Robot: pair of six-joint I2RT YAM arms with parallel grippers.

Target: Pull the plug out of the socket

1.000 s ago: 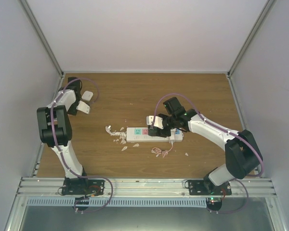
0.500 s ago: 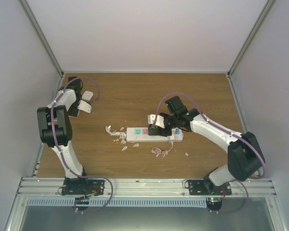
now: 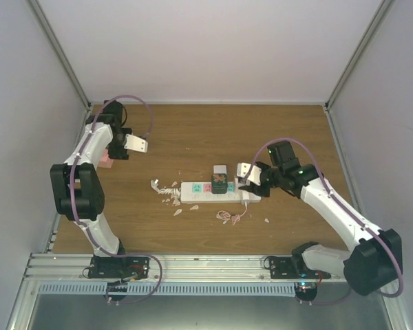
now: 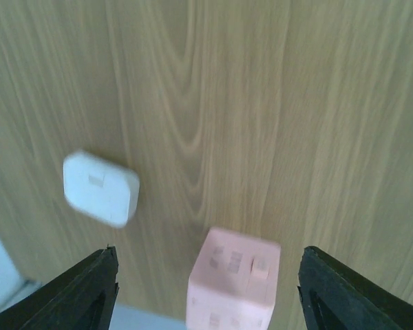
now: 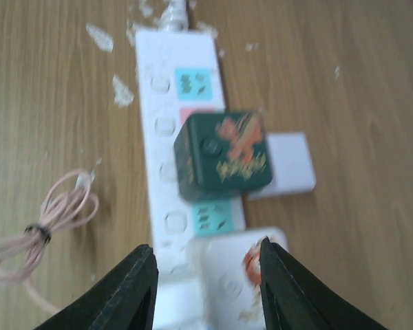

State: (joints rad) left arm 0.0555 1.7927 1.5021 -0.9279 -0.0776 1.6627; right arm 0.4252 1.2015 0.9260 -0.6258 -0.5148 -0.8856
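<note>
The socket [image 3: 199, 193] is a long white strip with pastel outlet faces, lying mid-table. A dark green cube plug [image 3: 219, 180] with orange marks sits on it over the pink face [image 5: 224, 155]. My right gripper [image 3: 248, 177] is open just right of the plug. In the right wrist view its fingers [image 5: 206, 251] straddle the strip's [image 5: 162, 130] near end, where a white block with an orange mark [image 5: 244, 275] lies. My left gripper [image 3: 135, 144] is open at the far left, hovering over a pink cube [image 4: 234, 278] with nothing held.
A white square adaptor [image 4: 100, 187] lies behind and to the right of the pink cube. Another white block [image 5: 289, 161] rests against the strip beside the green plug. A coiled pink cord [image 3: 230, 216] and white flakes [image 3: 166, 191] lie near the strip. Enclosure walls stand on three sides.
My right gripper has drawn back to the right, off the green plug, which stays on the strip; its jaws narrowed. The left arm has swung farther back and right.
</note>
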